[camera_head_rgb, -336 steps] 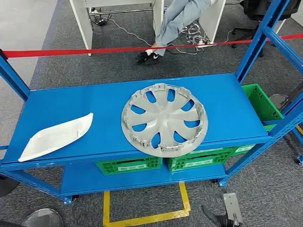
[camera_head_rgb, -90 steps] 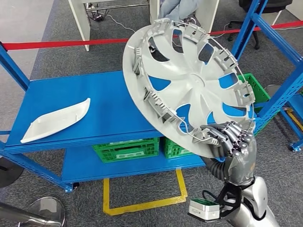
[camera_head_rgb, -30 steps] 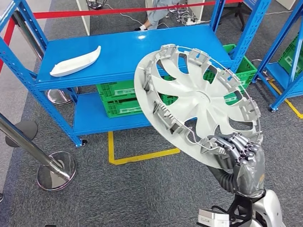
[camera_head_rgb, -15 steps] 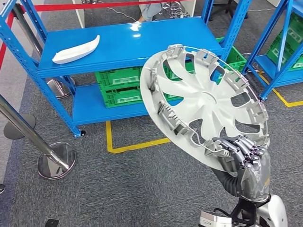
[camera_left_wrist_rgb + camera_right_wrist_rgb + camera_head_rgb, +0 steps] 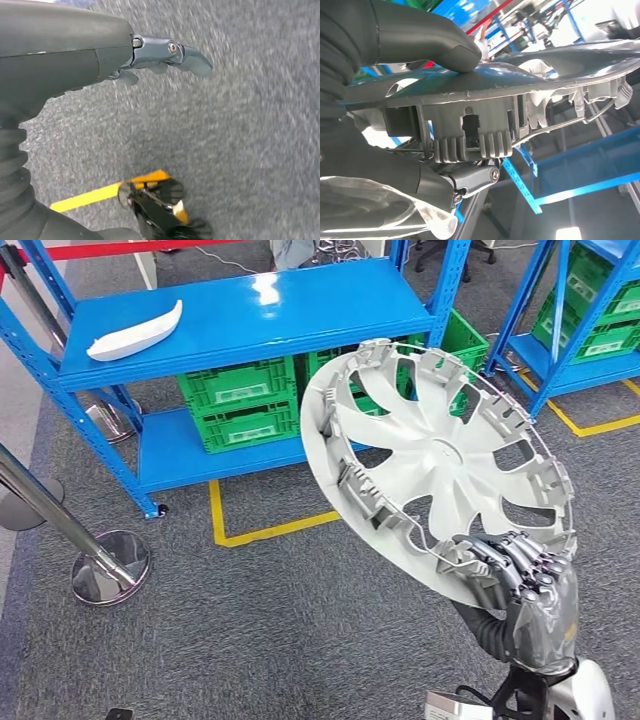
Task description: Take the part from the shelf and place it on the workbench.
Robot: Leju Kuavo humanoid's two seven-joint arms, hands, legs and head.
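A blue shelf (image 5: 249, 310) stands across grey carpet, with green crates (image 5: 238, 400) beneath and a white curved panel (image 5: 136, 332) lying on top. The silver wheel cover (image 5: 434, 455), the part, is already off the shelf, held tilted in the air over the floor; setting it on the bench remains, and no bench is visible. The right robot hand (image 5: 528, 585) clamps the cover's lower rim, thumb above, fingers beneath. The left robot hand (image 5: 113, 55) hangs empty, fingers extended
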